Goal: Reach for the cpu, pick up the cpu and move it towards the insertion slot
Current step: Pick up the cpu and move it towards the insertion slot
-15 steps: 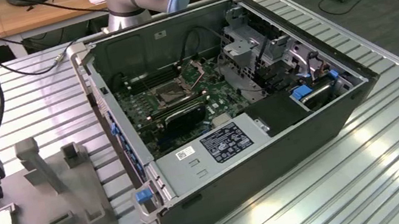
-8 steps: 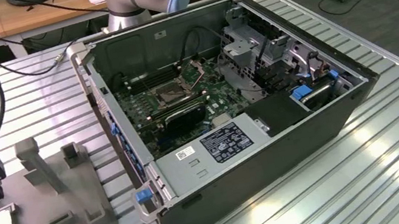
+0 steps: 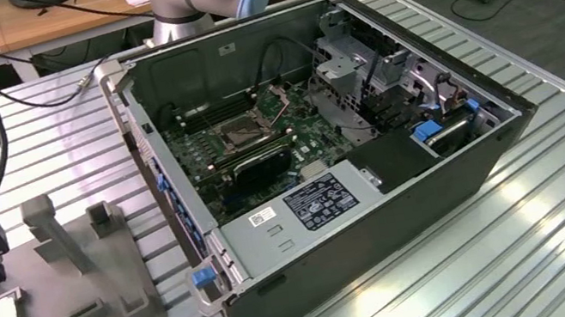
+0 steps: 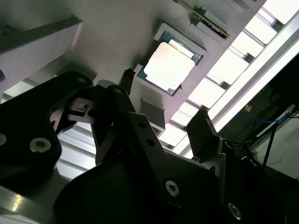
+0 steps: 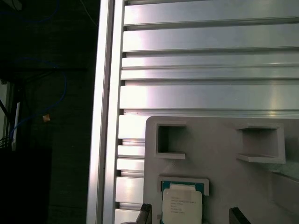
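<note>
reach step in hand: pincer (image 4: 164,93) hangs open over the cpu (image 4: 169,65), nothing gripped. cpu lies flat in its pocket on the gray fixture plate (image 3: 73,291) at the exterior view's left, well apart from the insertion slot (image 3: 243,135). the grasp likely needs fingers squared on opposite chip edges.

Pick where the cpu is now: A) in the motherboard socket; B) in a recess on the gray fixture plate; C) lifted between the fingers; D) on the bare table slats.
B: the cpu lies flat in its recess on the gray fixture plate.
</note>
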`<state>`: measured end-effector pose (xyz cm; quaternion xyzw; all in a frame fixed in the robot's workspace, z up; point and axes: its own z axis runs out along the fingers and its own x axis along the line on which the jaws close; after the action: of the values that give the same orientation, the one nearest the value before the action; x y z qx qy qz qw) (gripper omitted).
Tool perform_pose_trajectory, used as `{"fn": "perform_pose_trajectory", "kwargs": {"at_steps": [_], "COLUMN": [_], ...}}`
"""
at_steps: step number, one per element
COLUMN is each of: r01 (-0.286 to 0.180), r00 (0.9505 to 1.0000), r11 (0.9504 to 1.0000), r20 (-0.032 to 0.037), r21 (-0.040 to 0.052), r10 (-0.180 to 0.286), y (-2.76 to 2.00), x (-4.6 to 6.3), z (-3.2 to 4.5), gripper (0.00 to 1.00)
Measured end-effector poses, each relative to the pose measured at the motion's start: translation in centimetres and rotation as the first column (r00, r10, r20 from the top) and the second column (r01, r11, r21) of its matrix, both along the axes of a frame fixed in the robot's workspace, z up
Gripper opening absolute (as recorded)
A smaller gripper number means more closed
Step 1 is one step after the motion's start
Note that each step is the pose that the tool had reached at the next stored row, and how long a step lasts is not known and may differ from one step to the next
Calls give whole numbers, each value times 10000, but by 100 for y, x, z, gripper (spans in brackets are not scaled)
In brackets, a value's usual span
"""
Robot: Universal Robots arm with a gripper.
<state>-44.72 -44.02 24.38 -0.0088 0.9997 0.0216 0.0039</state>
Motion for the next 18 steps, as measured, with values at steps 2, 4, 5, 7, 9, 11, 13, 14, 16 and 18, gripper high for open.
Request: {"fn": "perform_pose_trajectory", "kwargs": {"at_steps": [2,4,5,7,9,11,13,14,16,18], "r01": [0,0,0,-1,-2,2,3,3,5,3], "r00": [10000,10000,10000,10000,10000,10000,10000,10000,10000,10000], "r11": [10000,10000,10000,10000,10000,10000,10000,10000,10000,10000], "r20": [-1,-3,-1,-1,-3,-17,-17,-18,-18,-19], "r21": [-1,-2,-1,0,-1,-1,0,0,-1,-1], "r10": [0,0,0,1,2,-2,-3,-3,-5,-3], "y": [0,0,0,-3,-23,-47,-63,-67,-71,-73], "x": [0,0,0,0,1,1,1,0,-1,0], "z": [0,-2,-6,-20,-47,-81,-116,-133,-170,-206], "gripper": [73,73,73,73,73,73,73,73,73,73]}}
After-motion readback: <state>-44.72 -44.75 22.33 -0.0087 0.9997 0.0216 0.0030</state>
